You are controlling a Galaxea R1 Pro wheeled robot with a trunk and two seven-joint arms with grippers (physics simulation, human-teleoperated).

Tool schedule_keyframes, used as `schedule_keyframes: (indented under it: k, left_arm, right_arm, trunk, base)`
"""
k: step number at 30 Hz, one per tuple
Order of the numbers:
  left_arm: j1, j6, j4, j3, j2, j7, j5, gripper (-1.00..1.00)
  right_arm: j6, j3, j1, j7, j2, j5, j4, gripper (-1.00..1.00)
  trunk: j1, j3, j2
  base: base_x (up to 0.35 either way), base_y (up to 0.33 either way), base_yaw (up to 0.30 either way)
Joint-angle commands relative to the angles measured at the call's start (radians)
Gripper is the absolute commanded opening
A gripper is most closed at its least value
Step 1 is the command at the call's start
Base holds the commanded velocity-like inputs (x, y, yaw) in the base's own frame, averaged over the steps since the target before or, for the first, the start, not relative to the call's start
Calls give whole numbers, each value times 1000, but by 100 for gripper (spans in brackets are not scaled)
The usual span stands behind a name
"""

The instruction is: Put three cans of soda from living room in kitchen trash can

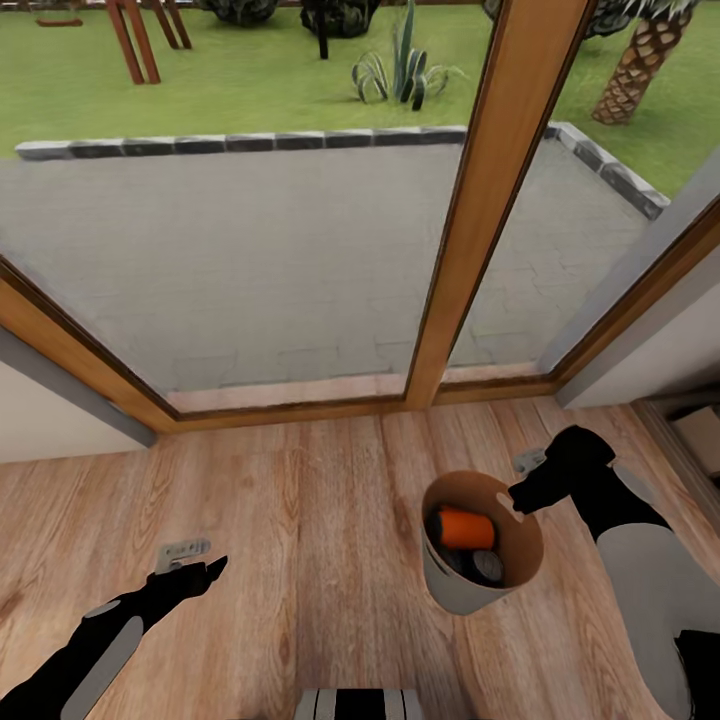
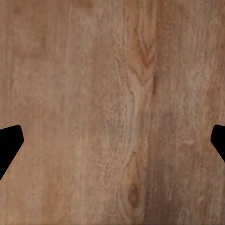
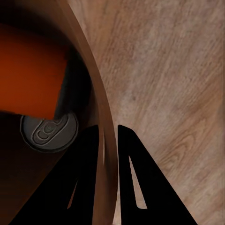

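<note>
Two fingers of the right gripper [image 3: 108, 140] pinch the rim of the trash can [image 1: 455, 590], one inside, one outside the wall. An orange can [image 1: 466, 528] lies inside it atop a silver-topped can [image 3: 49, 132] (a third isn't discernible). The bin hangs tilted above the wood floor [image 1: 300, 520] beside the glass door [image 1: 260, 250]; such a thin-edge grip could slip, spilling cans. Left gripper [image 2: 112, 145] hangs spread, empty.

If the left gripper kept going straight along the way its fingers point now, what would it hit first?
Most likely the bare wood plank floor. The left wrist view looks along the open left gripper at floor alone, nothing between the fingers. How far off the floor lies is unclear.
</note>
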Motion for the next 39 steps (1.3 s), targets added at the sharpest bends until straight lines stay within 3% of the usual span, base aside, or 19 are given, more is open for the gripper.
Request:
schedule_keyframes:
  k: [1,3,7,29,39]
  left_arm:
    - [0,0,0,-8,0,0,0,100]
    - [0,0,1,-39,0,2,0,100]
    - [0,0,1,-56,1,1,0,100]
    - [0,0,3,-60,2,0,0,100]
    - [0,0,3,-62,2,0,0,100]
  right_arm:
    - [12,0,0,4,-1,-16,0,-100]
    - [10,1,0,4,-2,-16,0,-100]
    - [10,2,0,3,0,-18,0,-100]
    - [10,8,1,-2,8,-13,-1,-100]
    - [-7,1,3,-2,-2,-13,-2,-100]
  trunk:
    - [4,-3,-7]
    - [12,-9,-21]
    - [19,-16,-35]
    - [19,9,-35]
    - [58,-6,-105]
  base:
    - [0,0,0]
    - [0,0,0]
    - [0,0,0]
    - [0,0,0]
    - [0,0,0]
